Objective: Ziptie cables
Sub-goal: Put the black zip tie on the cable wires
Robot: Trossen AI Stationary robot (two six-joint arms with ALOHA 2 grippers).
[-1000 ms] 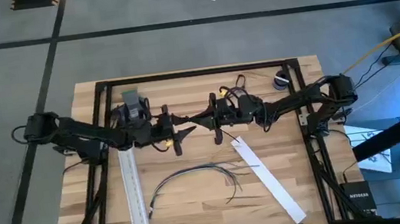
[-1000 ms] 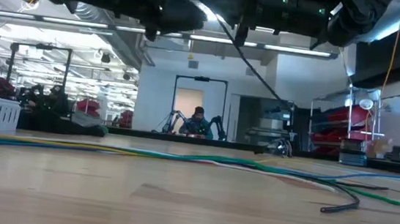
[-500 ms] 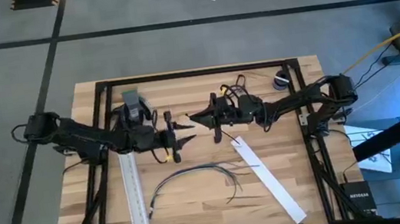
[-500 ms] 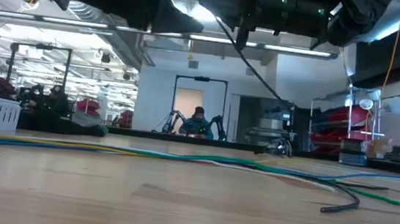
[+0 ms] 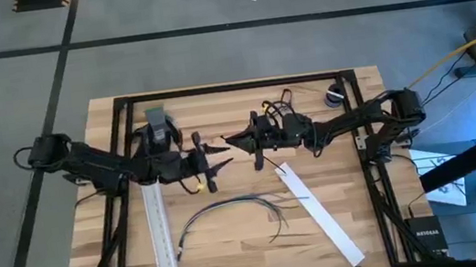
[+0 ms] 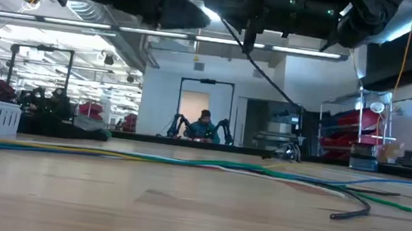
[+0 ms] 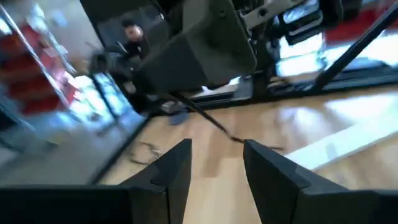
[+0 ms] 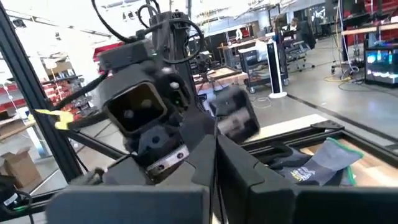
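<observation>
The cables (image 5: 229,205) lie in a loose arc on the wooden table, near its front middle, strands splaying at the right end; the low view shows them flat across the tabletop (image 6: 224,165). Both grippers hang above the table's middle, beyond the cables, tips facing each other. My left gripper (image 5: 226,153) is open with nothing between its fingers (image 7: 177,168). My right gripper (image 5: 231,140) is shut on a thin black ziptie (image 7: 211,121), which trails away below it (image 6: 271,72). My right gripper pinches the ziptie at one end (image 7: 181,99) between its two shut fingers, which point level toward the table's left. The strip slants down from the fingers, slack and clear of the table; the exact place of contact is hidden by the fingers.
A long white strip (image 5: 158,227) lies along the left side and another (image 5: 320,210) slants at the front right. A grey object (image 5: 158,121) and a small roll (image 5: 334,96) sit at the back. A black frame (image 5: 232,86) runs along the table's edges.
My left gripper has drawn back a little toward the table's left edge, away from the right gripper's tip. The right gripper and the cables have stayed where they were.
</observation>
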